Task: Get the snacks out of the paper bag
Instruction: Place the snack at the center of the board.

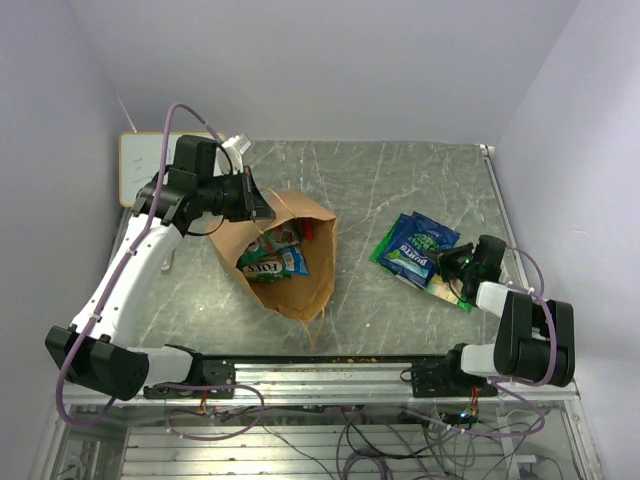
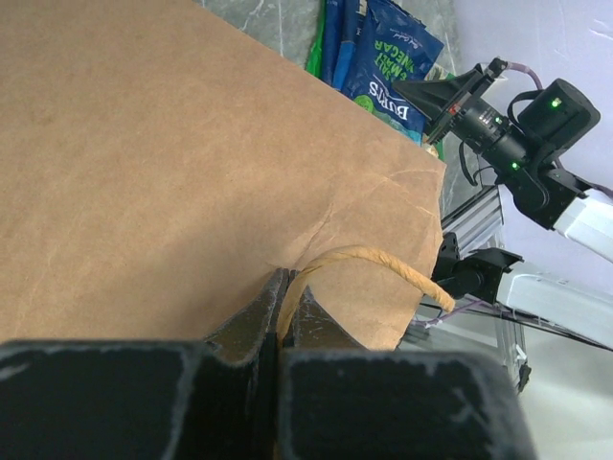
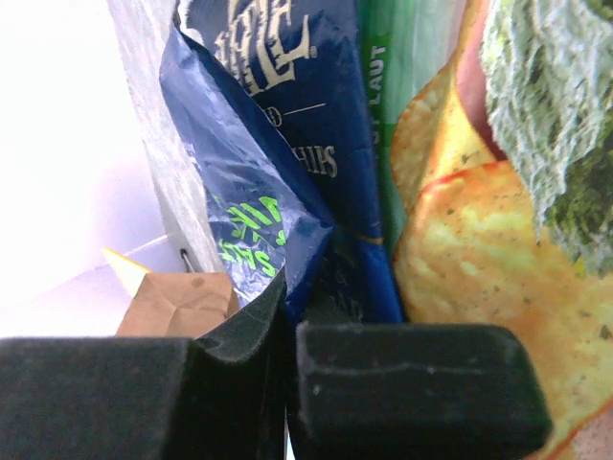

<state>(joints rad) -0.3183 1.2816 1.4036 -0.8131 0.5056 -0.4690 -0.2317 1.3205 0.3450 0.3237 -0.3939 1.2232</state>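
Note:
The brown paper bag [image 1: 300, 285] lies on its side left of centre, mouth facing the near edge. Several snacks [image 1: 275, 262] show inside it, green, blue and red. My left gripper [image 1: 262, 205] is at the bag's upper rim. In the left wrist view this gripper [image 2: 285, 287] is shut on the twisted paper handle [image 2: 374, 261], with the bag's wall [image 2: 144, 172] filling about half the frame. On the right lies a pile of blue, green and yellow snacks [image 1: 420, 245]. My right gripper [image 1: 455, 265] is at that pile's right edge, and in its wrist view this gripper [image 3: 295, 302] is shut on a blue packet [image 3: 259, 144].
A small whiteboard [image 1: 135, 170] leans at the back left by the wall. Walls close in the table on the left, back and right. A metal rail [image 1: 330, 375] runs along the near edge between the arm bases. A yellow-orange packet [image 3: 479, 268] lies beside the blue one.

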